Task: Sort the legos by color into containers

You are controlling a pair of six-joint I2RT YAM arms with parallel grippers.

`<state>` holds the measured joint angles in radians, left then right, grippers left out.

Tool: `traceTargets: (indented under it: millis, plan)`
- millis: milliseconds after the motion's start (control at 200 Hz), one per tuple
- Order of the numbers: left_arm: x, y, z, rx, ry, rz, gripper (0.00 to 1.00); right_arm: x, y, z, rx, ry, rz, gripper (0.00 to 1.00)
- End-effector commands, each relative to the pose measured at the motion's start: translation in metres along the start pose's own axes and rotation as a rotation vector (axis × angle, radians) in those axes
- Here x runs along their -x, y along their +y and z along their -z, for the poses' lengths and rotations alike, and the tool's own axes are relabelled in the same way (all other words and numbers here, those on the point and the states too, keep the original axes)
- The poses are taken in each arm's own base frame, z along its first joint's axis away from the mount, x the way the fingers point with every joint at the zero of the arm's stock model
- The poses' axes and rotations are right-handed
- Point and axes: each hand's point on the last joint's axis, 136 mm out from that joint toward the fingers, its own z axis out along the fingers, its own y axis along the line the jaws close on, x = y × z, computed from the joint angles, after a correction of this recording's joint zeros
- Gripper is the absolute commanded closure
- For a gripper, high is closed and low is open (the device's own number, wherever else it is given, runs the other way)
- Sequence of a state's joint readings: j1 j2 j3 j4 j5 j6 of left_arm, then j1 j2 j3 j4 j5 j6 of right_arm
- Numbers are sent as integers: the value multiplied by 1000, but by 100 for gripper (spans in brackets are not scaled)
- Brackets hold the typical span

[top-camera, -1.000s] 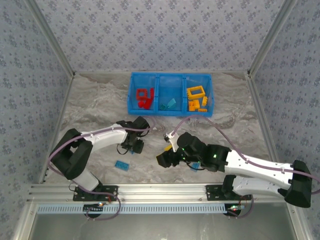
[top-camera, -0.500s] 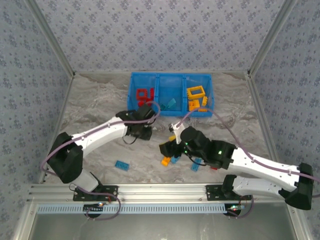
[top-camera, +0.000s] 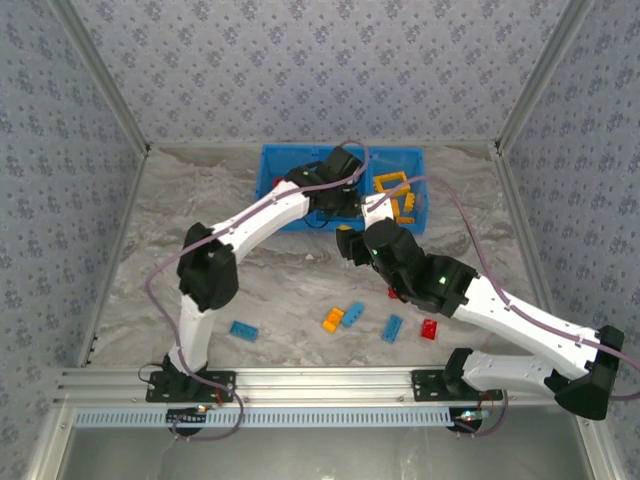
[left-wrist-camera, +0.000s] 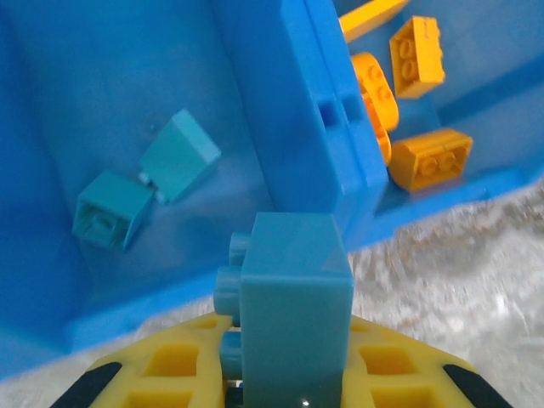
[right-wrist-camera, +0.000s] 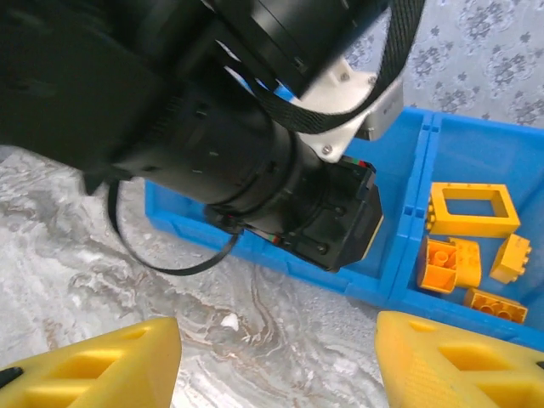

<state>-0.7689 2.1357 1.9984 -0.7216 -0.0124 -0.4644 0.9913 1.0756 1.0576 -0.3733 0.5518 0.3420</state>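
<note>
My left gripper (left-wrist-camera: 293,340) is shut on a light blue brick (left-wrist-camera: 296,289), held over the front wall of the blue tray (left-wrist-camera: 280,93) by its middle compartment. Two teal bricks (left-wrist-camera: 106,212) lie in that compartment. Orange bricks (left-wrist-camera: 429,157) fill the one to its right. In the top view the left gripper (top-camera: 340,203) hangs over the tray (top-camera: 272,160). My right gripper (top-camera: 348,240) is just in front of it, open and empty (right-wrist-camera: 276,365). A yellow frame (right-wrist-camera: 472,208) lies in the right compartment.
Loose bricks lie on the marble table near the arm bases: a blue one (top-camera: 243,329), an orange one (top-camera: 332,320), two blue ones (top-camera: 352,314) and a red one (top-camera: 429,329). The left arm's black wrist (right-wrist-camera: 255,170) hangs close ahead of the right gripper.
The left arm has swung from mid-table up to the tray, carrying the light blue brick. The right gripper has moved from the loose bricks toward the tray front.
</note>
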Motion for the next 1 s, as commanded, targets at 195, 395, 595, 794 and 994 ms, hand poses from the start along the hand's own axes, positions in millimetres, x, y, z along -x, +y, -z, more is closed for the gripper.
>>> traceTargets:
  millis: [195, 395, 595, 794, 994]
  plan:
    - [27, 12, -44, -52, 4, 106, 78, 5, -13, 3, -39, -15, -29, 36]
    - [28, 7, -63, -102, 3, 110, 75, 0, -17, 4, -41, -2, -46, 35]
    - [22, 9, -72, -102, 17, 117, 71, -7, -21, 3, -48, 14, -62, 35]
    - [18, 11, -76, -99, 35, 127, 58, -9, -20, 2, -40, 26, -62, 35]
    - [27, 9, -56, -98, 8, 122, 50, -10, -21, 3, -40, 36, -63, 35]
